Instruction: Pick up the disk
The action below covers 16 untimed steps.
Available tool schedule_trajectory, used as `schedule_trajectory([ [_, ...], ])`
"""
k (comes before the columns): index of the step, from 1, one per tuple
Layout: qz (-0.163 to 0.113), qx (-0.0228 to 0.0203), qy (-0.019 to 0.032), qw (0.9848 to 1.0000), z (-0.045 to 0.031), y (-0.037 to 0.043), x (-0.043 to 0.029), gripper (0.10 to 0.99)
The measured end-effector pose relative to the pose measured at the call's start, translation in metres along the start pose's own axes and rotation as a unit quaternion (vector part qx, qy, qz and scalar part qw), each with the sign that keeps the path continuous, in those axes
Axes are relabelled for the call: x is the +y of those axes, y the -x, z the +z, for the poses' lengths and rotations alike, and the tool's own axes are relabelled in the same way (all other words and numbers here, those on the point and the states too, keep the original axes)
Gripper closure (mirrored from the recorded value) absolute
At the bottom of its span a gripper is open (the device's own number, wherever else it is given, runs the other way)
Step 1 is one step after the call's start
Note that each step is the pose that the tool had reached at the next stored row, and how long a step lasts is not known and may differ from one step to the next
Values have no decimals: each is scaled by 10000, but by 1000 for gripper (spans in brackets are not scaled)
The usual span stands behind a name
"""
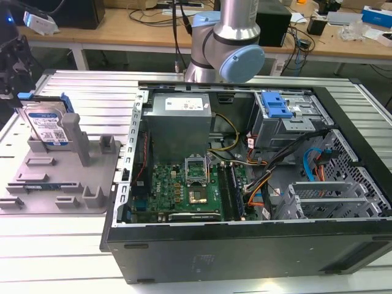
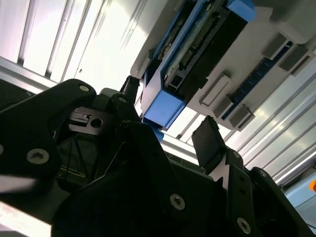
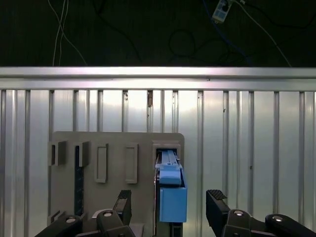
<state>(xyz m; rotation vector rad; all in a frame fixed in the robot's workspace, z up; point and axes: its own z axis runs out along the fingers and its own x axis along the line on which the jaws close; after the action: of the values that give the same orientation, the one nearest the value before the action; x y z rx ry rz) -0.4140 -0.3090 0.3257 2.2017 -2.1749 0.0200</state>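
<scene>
The disk [image 1: 48,125] stands upright on its edge in a slot of the grey fixture [image 1: 67,177], at the exterior view's left. It is silver with a white-and-blue label and blue side rails. My black gripper [image 1: 13,79] hangs just above its upper end. In the first wrist view the gripper [image 3: 170,207] is open, and one fingertip [image 3: 123,203] sits on each side of the disk's blue rail [image 3: 173,196] without touching it. The second wrist view shows the same: gripper [image 2: 170,118] open, the disk [image 2: 197,49] ahead of it between the fingers.
An open computer case [image 1: 245,245] with a motherboard, cables and a blue drive-bay latch [image 1: 274,105] takes up the middle and the exterior view's right. The arm's base [image 1: 226,43] rises behind it. The ribbed metal table [image 1: 55,257] carries everything; cluttered desks [image 1: 122,30] stand behind.
</scene>
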Motion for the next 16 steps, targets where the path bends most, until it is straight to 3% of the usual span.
schedule_trajectory([
  [11,0,16,-1,10000,39,2,-1,380],
  [14,0,16,-1,10000,51,2,-1,459],
  [15,0,16,-1,10000,57,2,-2,529],
  [16,0,16,-1,10000,60,3,-2,529],
])
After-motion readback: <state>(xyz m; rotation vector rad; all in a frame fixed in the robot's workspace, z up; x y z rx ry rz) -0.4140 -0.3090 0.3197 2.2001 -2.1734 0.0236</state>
